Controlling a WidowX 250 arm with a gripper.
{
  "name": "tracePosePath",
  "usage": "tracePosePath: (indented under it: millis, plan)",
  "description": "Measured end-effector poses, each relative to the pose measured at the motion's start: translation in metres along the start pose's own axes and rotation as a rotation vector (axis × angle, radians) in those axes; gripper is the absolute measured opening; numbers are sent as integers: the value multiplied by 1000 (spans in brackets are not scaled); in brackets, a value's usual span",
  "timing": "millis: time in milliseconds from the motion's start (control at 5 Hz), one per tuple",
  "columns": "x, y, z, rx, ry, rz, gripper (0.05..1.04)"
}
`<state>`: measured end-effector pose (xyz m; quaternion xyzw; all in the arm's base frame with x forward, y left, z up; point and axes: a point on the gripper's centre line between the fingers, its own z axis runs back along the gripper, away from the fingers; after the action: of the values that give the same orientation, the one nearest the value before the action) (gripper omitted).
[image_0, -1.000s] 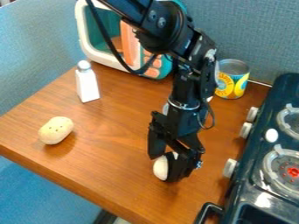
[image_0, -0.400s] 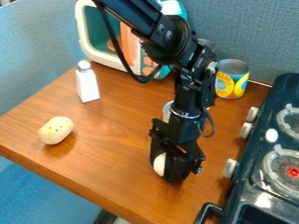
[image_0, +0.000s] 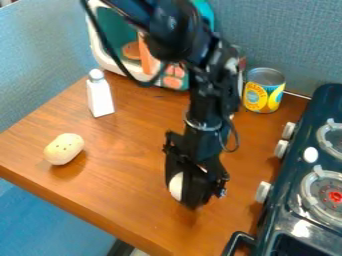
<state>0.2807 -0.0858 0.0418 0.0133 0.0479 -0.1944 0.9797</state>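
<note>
Brown wood-grain counter (image_0: 127, 165); tan, dark-speckled oval potato (image_0: 64, 149); plain white bottle (image_0: 99, 95); yellow-and-blue metal can (image_0: 264, 91); black stove (image_0: 280, 222).

Widest open room lies between the potato (image_0: 64, 149) and the claw (image_0: 187, 198).
Bare surface (image_0: 127, 150) also runs from the white bottle (image_0: 100, 97) toward the arm (image_0: 204, 95), with a strip along the front edge. The microwave (image_0: 97, 47) blocks the back, and the can (image_0: 263, 95) stands between the arm and the stove (image_0: 311, 117). A narrower lane separates claw and stove, pinched by the protruding knobs (image_0: 281, 149) and, at the near end, the black handle (image_0: 235, 242). The upright bottle interrupts the view's left side.
</note>
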Motion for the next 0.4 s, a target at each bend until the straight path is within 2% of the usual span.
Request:
tracePosePath:
  millis: [200,400]
  plan:
    - [-12,32,13,-35,-40,131,717]
    - [-4,54,25,-56,-65,193,717]
